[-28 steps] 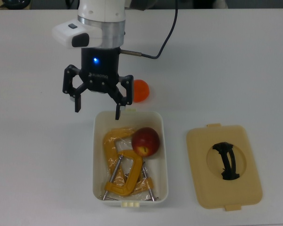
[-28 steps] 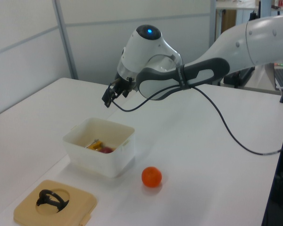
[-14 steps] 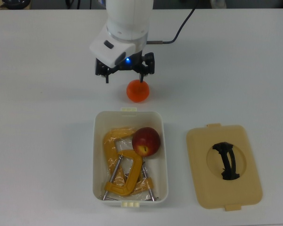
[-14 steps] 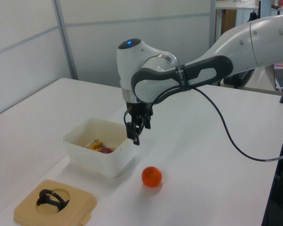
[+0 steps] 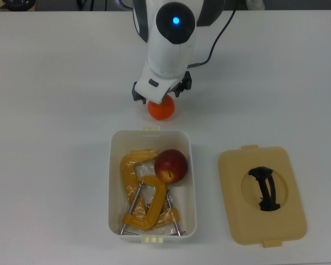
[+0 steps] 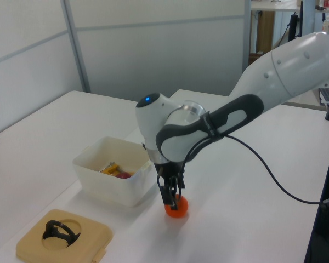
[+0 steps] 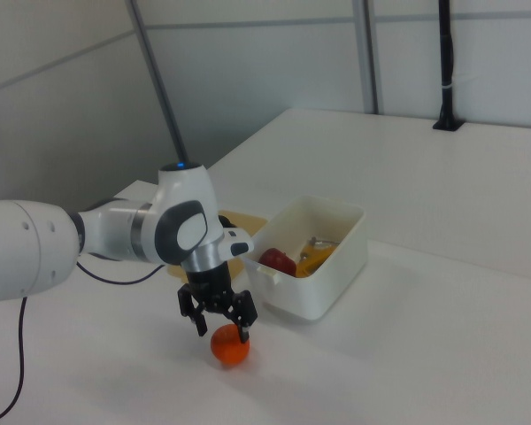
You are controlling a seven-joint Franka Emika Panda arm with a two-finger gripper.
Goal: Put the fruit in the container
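The orange [image 5: 161, 110] lies on the white table just beyond the container's short end in the top view. My gripper [image 7: 223, 330] is lowered over it and open, one finger on each side of the orange [image 7: 230, 348], not closed on it. In the left view the gripper [image 6: 172, 198] points straight down onto the orange [image 6: 177, 209]. The dark red apple [image 5: 171, 165] rests inside the white container [image 5: 114, 182], against its wall on the top view's right. The arm hides most of the gripper [image 5: 161, 99] in the top view.
Yellow C-clamps [image 5: 145, 200] fill the rest of the tub beside the apple. A flat tan lid [image 5: 262, 221] with a black handle lies on the table at the top view's right of the tub. The arm's black cable [image 6: 263, 159] trails over the table behind.
My gripper has swung from above the container's end over to the orange and dropped down around it. The orange, apple and lid have stayed in place.
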